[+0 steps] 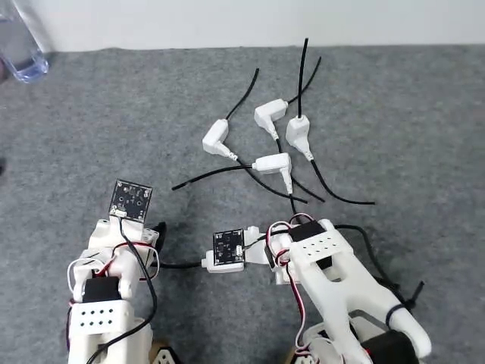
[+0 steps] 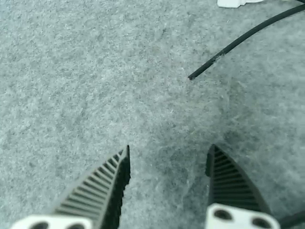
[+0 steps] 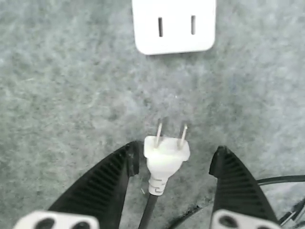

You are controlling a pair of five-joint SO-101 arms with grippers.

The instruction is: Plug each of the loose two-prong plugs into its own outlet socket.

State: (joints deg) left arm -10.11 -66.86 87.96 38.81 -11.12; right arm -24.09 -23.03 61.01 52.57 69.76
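From above, the left arm and the right arm each cover their own fingers. The right wrist view shows the right fingers released, one on each side of a white two-prong plug that lies flat on the grey felt counter. One finger is just beside the plug's body; I cannot tell whether it touches. The prongs point at a socket a little apart, whose far edge is cut off by the frame. The plug's cord runs out of sight between the fingers.

The left fingers are released too, over bare felt. A black cord end lies ahead of them, and a white piece is clipped at the frame edge.

In the high view, open felt lies on both sides of the cluster of corded white pieces. A clear container is cut off at the far corner.
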